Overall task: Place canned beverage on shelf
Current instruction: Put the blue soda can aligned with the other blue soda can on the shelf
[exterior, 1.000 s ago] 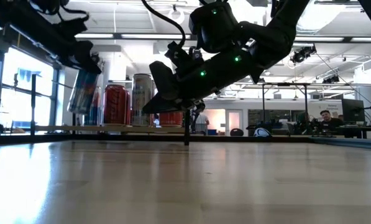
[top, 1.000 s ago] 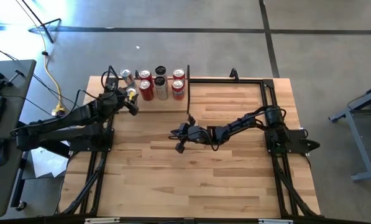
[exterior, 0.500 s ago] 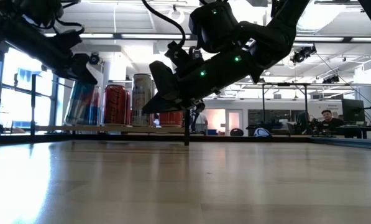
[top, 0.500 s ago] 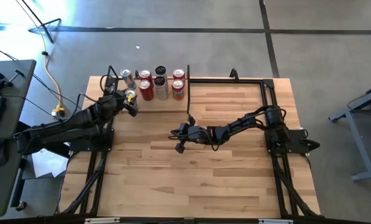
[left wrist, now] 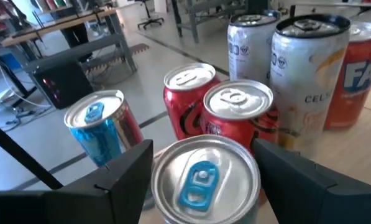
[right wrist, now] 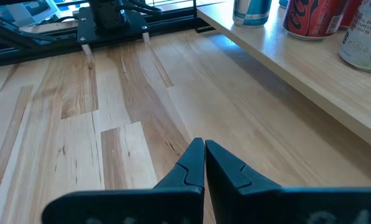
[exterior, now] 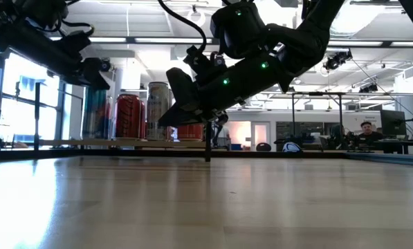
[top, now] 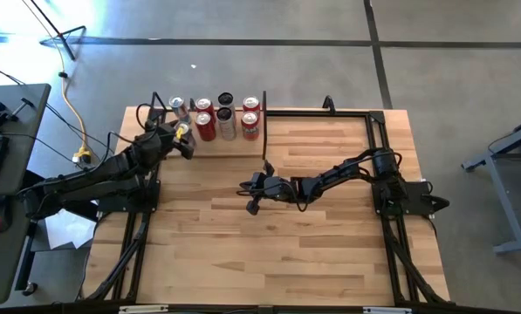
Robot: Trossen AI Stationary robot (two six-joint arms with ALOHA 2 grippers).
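At the left end of the pale-wood, black-framed shelf [right wrist: 278, 65], a silver, blue-tabbed beverage can [left wrist: 201, 180] is straddled by the left tool [top: 184, 138]; whether it is gripped or released cannot be told. Neighbouring cans could be toppled by a sideways withdrawal. Eight cans are counted in all. The right tool [right wrist: 204, 155] is clenched on nothing above the middle of the planked wooden tabletop [top: 330, 253].

Overhead camera straight down, low camera level across tabletop [exterior: 206, 200], both sharing shelf [top: 234, 141], wrist cameras close
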